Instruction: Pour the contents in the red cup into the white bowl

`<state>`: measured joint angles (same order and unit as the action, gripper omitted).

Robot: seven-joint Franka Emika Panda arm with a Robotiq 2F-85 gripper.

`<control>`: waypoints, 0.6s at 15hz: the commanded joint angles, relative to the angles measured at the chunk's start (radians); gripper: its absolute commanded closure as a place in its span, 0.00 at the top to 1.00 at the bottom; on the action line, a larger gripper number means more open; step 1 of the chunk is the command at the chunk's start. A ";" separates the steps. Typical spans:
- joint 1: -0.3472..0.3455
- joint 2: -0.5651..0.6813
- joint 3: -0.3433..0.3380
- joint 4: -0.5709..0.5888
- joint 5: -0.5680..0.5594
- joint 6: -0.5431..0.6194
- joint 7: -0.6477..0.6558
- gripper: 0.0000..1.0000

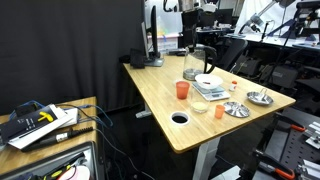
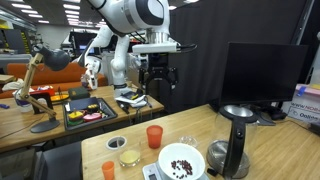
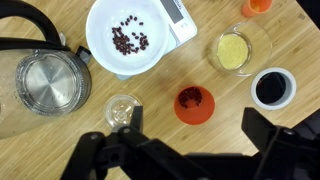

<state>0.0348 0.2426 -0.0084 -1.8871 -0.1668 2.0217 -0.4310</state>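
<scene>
The red cup (image 3: 194,103) stands upright on the wooden table with dark pieces inside; it also shows in both exterior views (image 1: 182,90) (image 2: 154,136). The white bowl (image 3: 100,45) sits on a scale just beyond it and holds a few dark beans; both exterior views show the white bowl too (image 1: 208,82) (image 2: 195,152). My gripper (image 3: 195,123) hangs open high above the table, directly over the red cup, with nothing between its fingers. From the side, the gripper (image 2: 158,76) is well clear of everything.
A clear jug (image 3: 50,80) stands beside the bowl, with a small glass (image 3: 122,108) near the cup. A glass dish of yellowish grain (image 3: 238,50), a paler orange cup (image 3: 257,5) and a round hole in the tabletop (image 3: 273,88) lie on the other side. Metal dishes (image 1: 236,108) sit near the table edge.
</scene>
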 commanded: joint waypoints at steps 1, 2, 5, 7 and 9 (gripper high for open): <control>-0.020 0.004 0.023 0.006 0.020 -0.004 0.000 1.00; -0.022 0.006 0.025 0.009 0.032 -0.004 -0.004 1.00; -0.018 0.027 0.027 0.021 0.031 -0.001 0.009 1.00; -0.023 0.050 0.032 0.032 0.058 -0.015 0.005 1.00; -0.032 0.089 0.036 0.053 0.102 -0.033 0.002 1.00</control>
<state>0.0328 0.2823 0.0048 -1.8827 -0.1148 2.0236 -0.4249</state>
